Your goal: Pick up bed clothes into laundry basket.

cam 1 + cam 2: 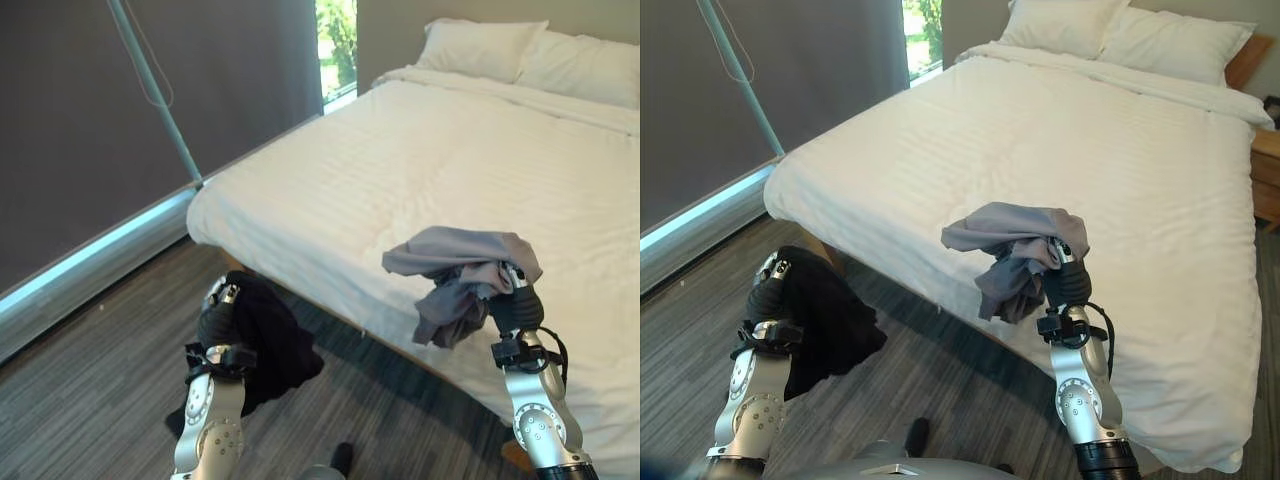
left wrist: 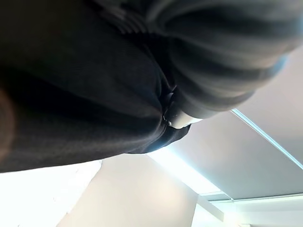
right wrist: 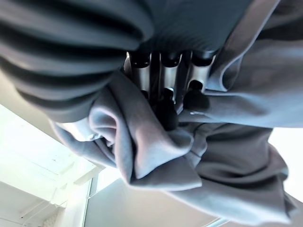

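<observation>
A grey garment (image 1: 455,272) hangs bunched from my right hand (image 1: 514,305), raised over the near edge of the white bed (image 1: 420,160). In the right wrist view the fingers (image 3: 163,82) curl into the grey cloth (image 3: 213,156). My left hand (image 1: 220,318) is lifted beside the bed's near corner and clutches a black garment (image 1: 270,345) that drapes down toward the floor. The black cloth (image 2: 80,94) covers most of the left wrist view, with the hand's fingers wrapped in it.
Two white pillows (image 1: 530,55) lie at the head of the bed. A dark wall with a light strip (image 1: 90,255) along its base runs on the left, with a slanted pale pole (image 1: 155,90). Grey wood-look floor (image 1: 110,390) lies between wall and bed. A wooden nightstand (image 1: 1265,170) stands at far right.
</observation>
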Controlling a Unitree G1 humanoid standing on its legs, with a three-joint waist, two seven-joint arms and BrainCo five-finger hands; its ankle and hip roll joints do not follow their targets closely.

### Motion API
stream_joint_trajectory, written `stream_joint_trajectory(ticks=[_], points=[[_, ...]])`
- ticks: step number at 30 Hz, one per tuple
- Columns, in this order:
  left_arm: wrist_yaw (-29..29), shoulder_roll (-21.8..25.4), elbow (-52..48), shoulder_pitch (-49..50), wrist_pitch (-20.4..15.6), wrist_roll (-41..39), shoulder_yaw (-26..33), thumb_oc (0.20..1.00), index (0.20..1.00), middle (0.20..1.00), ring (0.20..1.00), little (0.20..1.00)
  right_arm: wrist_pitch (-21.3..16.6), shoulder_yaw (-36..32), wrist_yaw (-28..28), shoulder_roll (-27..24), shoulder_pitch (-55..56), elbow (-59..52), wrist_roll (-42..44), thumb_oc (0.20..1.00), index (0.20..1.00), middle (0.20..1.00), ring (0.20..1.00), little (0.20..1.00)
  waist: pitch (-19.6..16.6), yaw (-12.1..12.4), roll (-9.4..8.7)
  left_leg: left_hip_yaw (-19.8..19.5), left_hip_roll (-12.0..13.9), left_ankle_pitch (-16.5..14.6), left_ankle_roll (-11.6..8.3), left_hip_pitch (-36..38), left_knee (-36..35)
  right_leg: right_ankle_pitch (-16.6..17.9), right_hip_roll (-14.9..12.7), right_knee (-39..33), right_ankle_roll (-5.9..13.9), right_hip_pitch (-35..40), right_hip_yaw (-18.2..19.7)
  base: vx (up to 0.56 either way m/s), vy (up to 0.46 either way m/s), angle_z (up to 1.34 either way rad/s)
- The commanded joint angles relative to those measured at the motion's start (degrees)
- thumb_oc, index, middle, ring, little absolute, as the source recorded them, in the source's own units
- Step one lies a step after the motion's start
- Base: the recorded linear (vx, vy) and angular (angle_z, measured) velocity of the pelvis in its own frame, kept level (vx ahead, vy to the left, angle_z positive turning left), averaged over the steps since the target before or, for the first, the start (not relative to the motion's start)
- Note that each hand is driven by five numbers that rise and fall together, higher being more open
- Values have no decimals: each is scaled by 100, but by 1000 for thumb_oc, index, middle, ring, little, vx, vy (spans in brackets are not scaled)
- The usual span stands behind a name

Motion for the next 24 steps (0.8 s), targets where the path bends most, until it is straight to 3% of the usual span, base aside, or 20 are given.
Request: stream_joint_trajectory(ticks=[1, 5, 6, 18, 21, 23, 24], points=[[-198, 205, -268, -208, -269, -9, 49, 200, 200, 200, 200, 200, -189, -70, 142, 43, -124, -343, -215, 200, 200, 200, 200, 200, -284, 22, -291, -7, -210, -404, 253, 154, 109, -334, -196, 238, 39, 216, -99, -12, -22, -4], [-199, 202, -234, -80, -202, 54, 76, 200, 200, 200, 200, 200, -145, -116, 138, 34, -10, -375, -233, 200, 200, 200, 200, 200, -276, -4, -309, 44, -189, -413, 263, 175, 98, -321, -157, 206, 34, 202, -34, -3, -17, -7], [485, 543, -702, 287, -280, 2074, 833, 200, 200, 200, 200, 200, 45, -571, -19, -775, 113, 101, -1355, 200, 200, 200, 200, 200, 183, -969, -238, 1126, 114, -836, 312, 827, 87, 19, -338, 583, 146, -377, 1119, 36, -7, -5], [601, 351, -502, 356, -326, 1849, 849, 200, 200, 200, 200, 200, -3, -559, -21, -808, 72, 109, -1194, 200, 200, 200, 200, 200, 180, -963, -293, 1119, 194, -812, 253, 862, 115, -7, -265, 499, 101, -313, 1164, 17, -27, -15], [636, 424, -467, 254, -377, 1873, 900, 200, 200, 200, 200, 200, -43, -552, -27, -902, -41, 139, -1178, 200, 200, 200, 200, 200, 270, -965, -359, 1116, 266, -1070, 220, 750, 703, -55, -240, 537, 61, -316, 1312, 13, -66, -12], [712, 570, -504, 130, -466, 1983, 1014, 200, 200, 200, 200, 200, -115, -534, -29, -1025, -241, 252, -1182, 200, 200, 200, 200, 200, 487, -886, -431, 763, 168, -1055, 76, 385, 1622, 39, -153, 600, -18, -445, 1622, -99, -38, -45], [820, 625, -541, 54, -523, 2025, 1105, 200, 200, 200, 200, 200, -168, -533, -92, -1076, -359, 302, -1166, 200, 200, 200, 200, 200, 539, -806, -439, 274, 61, -1040, 4, 286, 1824, 70, -78, 626, -23, -542, 1856, -115, 30, -74]])
